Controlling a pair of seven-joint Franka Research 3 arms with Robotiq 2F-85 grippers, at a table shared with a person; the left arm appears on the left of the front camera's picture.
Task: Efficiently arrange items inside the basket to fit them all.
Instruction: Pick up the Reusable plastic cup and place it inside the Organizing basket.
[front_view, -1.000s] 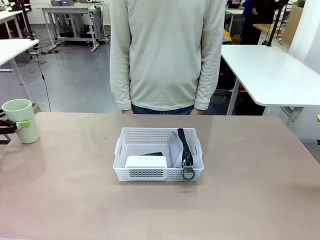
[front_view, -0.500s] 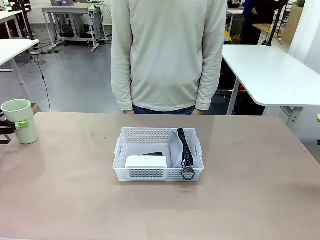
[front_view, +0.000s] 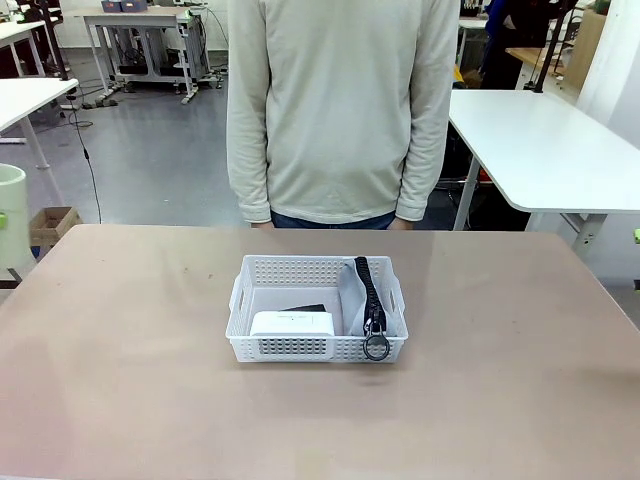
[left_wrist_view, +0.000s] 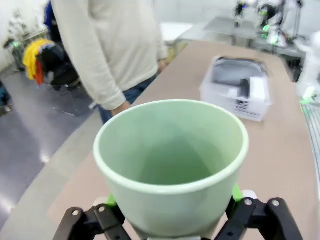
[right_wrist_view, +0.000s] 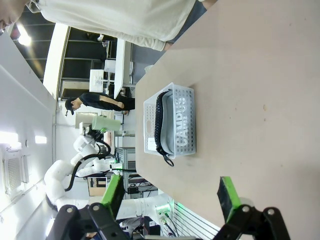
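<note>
My left pincer (left_wrist_view: 172, 220) gripped the pale green cup (left_wrist_view: 170, 165) by its lower wall, lifted off the table (front_view: 130, 400) at its left edge; in the front view the frame cut the cup to a sliver. My right pincer (right_wrist_view: 170, 192) hung open above the table. The white basket (front_view: 245, 300) sat mid-table holding a white box (front_view: 292, 324), a half-hidden black stapler (front_view: 303, 308) and a grey pouch (front_view: 352, 300), its zipper strap (front_view: 368, 290) draped over the near rim.

- Desk (front_view: 130, 400): brown, matte top, a person stands at the far edge.
- Directly on it: white basket (front_view: 316, 272), near the middle, long side facing the robot.
</note>
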